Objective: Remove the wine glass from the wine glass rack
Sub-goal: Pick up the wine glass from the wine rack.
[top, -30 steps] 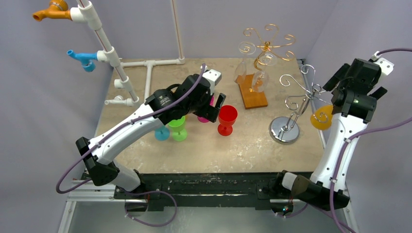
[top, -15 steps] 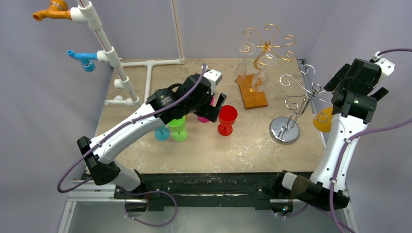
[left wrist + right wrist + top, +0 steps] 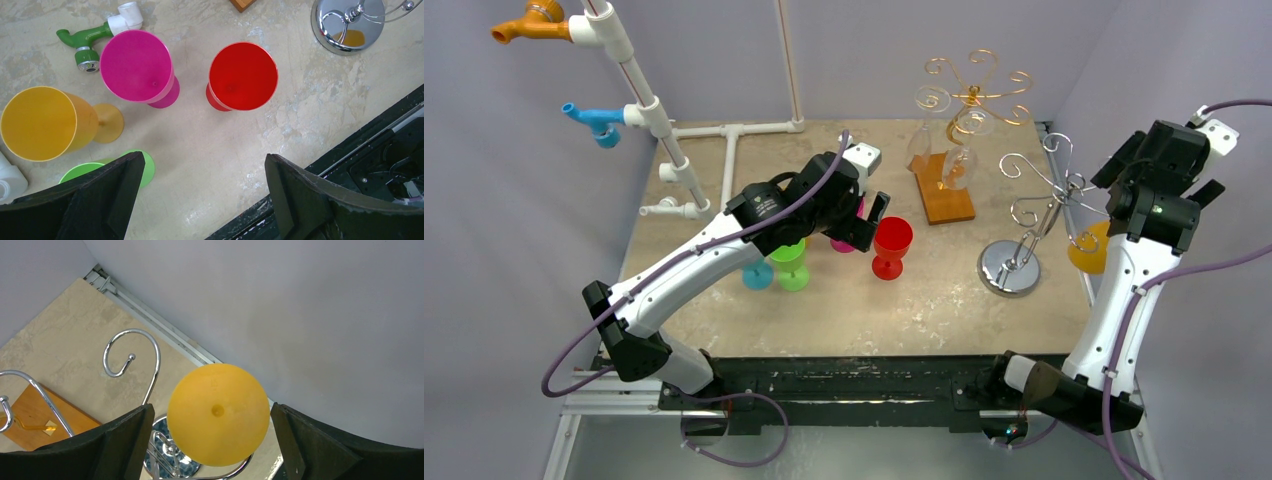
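Observation:
A yellow wine glass [image 3: 1084, 247] hangs upside down from the silver wire rack [image 3: 1036, 205] at the right of the table. In the right wrist view its round foot [image 3: 218, 407] faces the camera, next to a curled rack hook [image 3: 132, 352]. My right gripper [image 3: 211, 410] is open, one jaw on each side of the foot, with a gap on both sides. My left gripper [image 3: 205, 157] is open and empty above the table near a red glass [image 3: 243, 75]. In the top view it [image 3: 869, 222] is just left of that red glass [image 3: 892, 245].
Pink [image 3: 136, 65] and green [image 3: 791, 265] glasses stand near the left gripper, with a blue one [image 3: 757, 275] beside them and a yellow one [image 3: 45, 122] standing upright. A gold rack [image 3: 972, 95] with clear glasses stands on a wooden base [image 3: 944, 195]. A PVC pipe frame [image 3: 639, 100] is at the back left.
The right wrist and the hanging yellow glass have shifted very slightly to the right. The left arm has not moved.

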